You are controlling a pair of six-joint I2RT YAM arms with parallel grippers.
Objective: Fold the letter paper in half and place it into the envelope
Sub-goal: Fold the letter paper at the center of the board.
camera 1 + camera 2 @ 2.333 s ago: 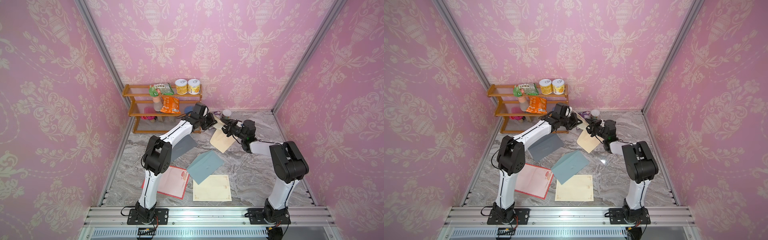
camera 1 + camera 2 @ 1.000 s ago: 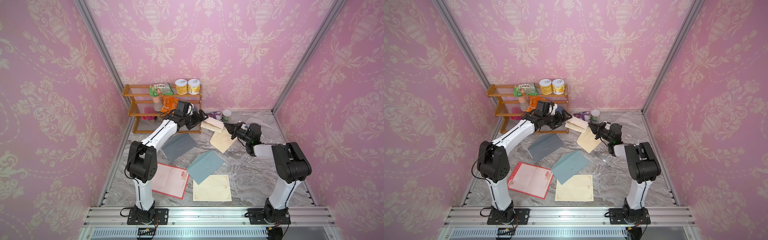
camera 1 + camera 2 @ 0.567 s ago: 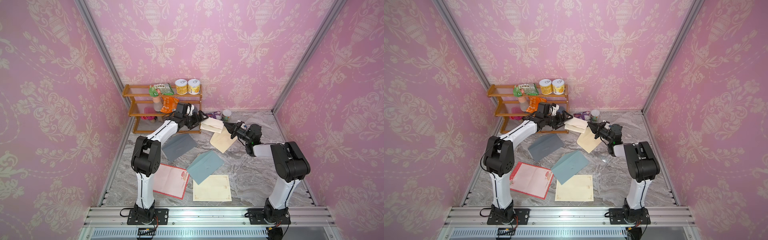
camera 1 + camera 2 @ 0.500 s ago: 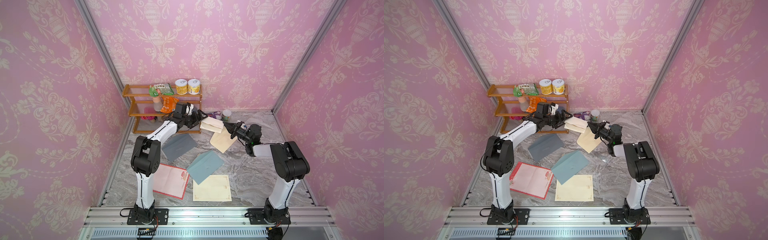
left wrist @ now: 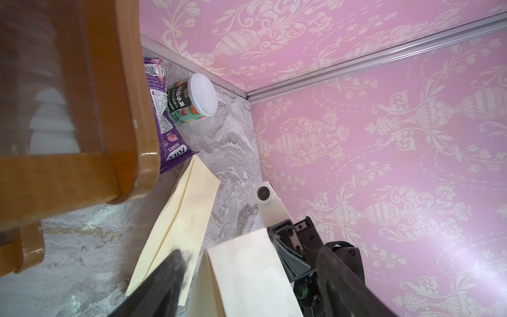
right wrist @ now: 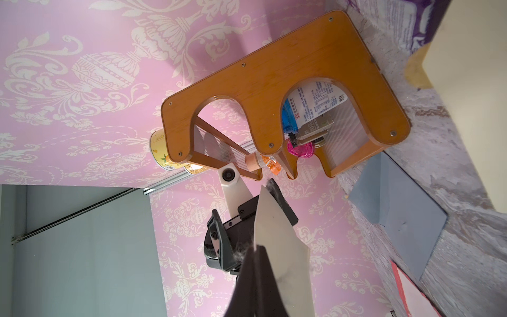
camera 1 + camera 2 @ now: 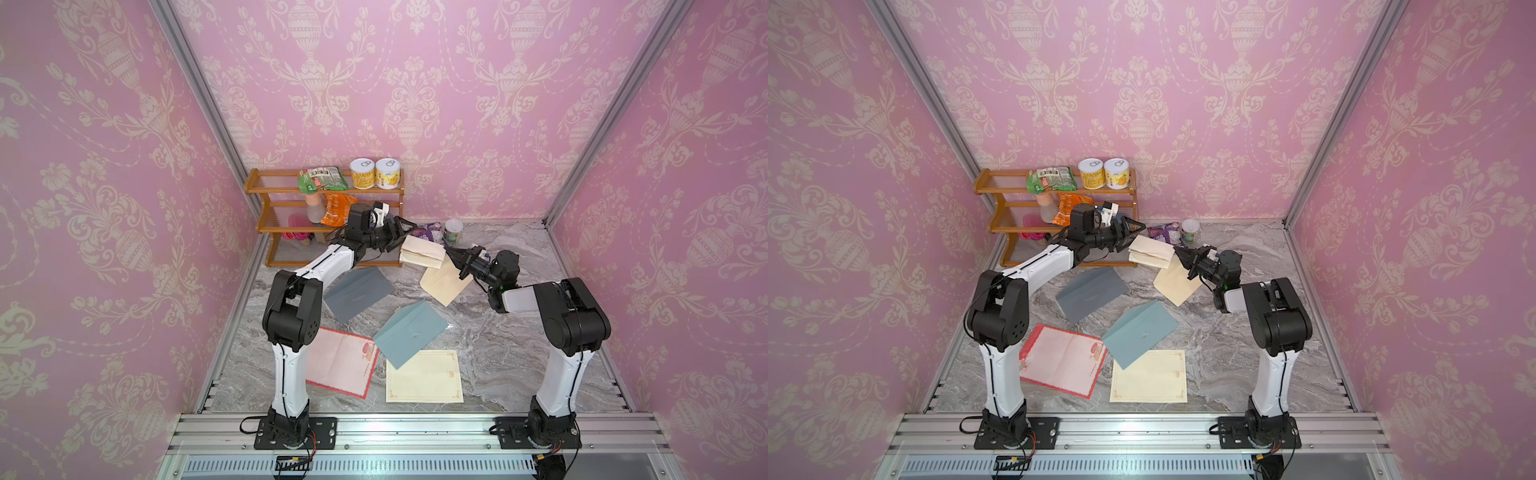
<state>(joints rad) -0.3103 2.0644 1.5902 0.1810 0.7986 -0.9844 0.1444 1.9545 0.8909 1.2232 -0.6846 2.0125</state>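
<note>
Folded letter paper (image 7: 422,254): cream, doubled over into a flat oblong with the layered edges showing along one long side. It is held in the air at the back of the tabletop (image 7: 498,353), between the two arms and just in front of the wooden shelf (image 7: 286,226). Both top views show it roughly level (image 7: 1150,253).

Right pincer (image 7: 451,255): closed on one short edge of the paper. The right wrist view shows the sheet pinched between the dark fingers (image 6: 252,274).

Left pincer (image 7: 401,232): at the opposite short edge. In the left wrist view its fingers (image 5: 164,282) straddle the paper (image 5: 241,274) with a gap on each side, so it is open and not clamping.

Cream envelope (image 7: 442,282): flat on the tabletop, below and just in front of the held paper, with one corner under the right pincer. The left wrist view shows it lying beyond the paper (image 5: 178,219).

Versus 2.3 s ago: the left pincer was then pressed close to the right pincer above the envelope. It now sits back toward the shelf, and the paper spans the space between the two.

Versus 1.0 s ago: the paper, the envelope and both pincer tips are in nearly the same places. The left arm's black elbow joint (image 7: 291,307) has moved further from the front rail.
</note>
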